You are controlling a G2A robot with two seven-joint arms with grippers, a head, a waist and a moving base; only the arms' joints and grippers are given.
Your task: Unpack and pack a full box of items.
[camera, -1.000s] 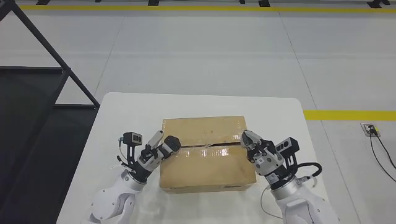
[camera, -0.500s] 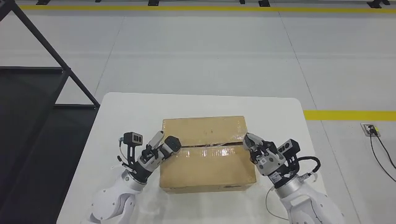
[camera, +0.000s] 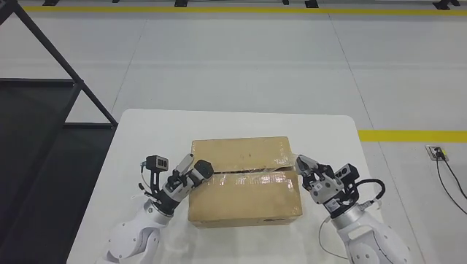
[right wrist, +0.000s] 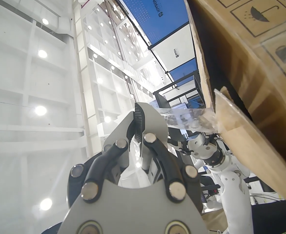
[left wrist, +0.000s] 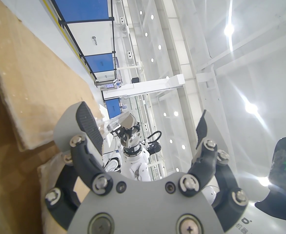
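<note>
A brown cardboard box (camera: pixel 244 180) lies on the white table (camera: pixel 153 136), its top flaps joined by clear tape along the middle seam. My right gripper (camera: pixel 305 168) sits just off the box's right end, shut on a strip of clear tape (right wrist: pixel 184 120) that stretches from the box's corner (right wrist: pixel 255 49) to the gripper (right wrist: pixel 139 120). At the box's left end, my left gripper (camera: pixel 198 170) stands open, level with the seam. In its wrist view the left gripper (left wrist: pixel 145 125) has one finger (left wrist: pixel 88 122) close to the flap edge of the box (left wrist: pixel 30 79), with nothing between the fingers.
A black metal frame (camera: pixel 69 96) stands off the table's left side. Bare table surface lies behind the box and on both sides of it. The table's front edge is close to both arms.
My right gripper has drawn a little to the right, away from the box's end, pulling the tape strip taut. The left arm has stayed where it was.
</note>
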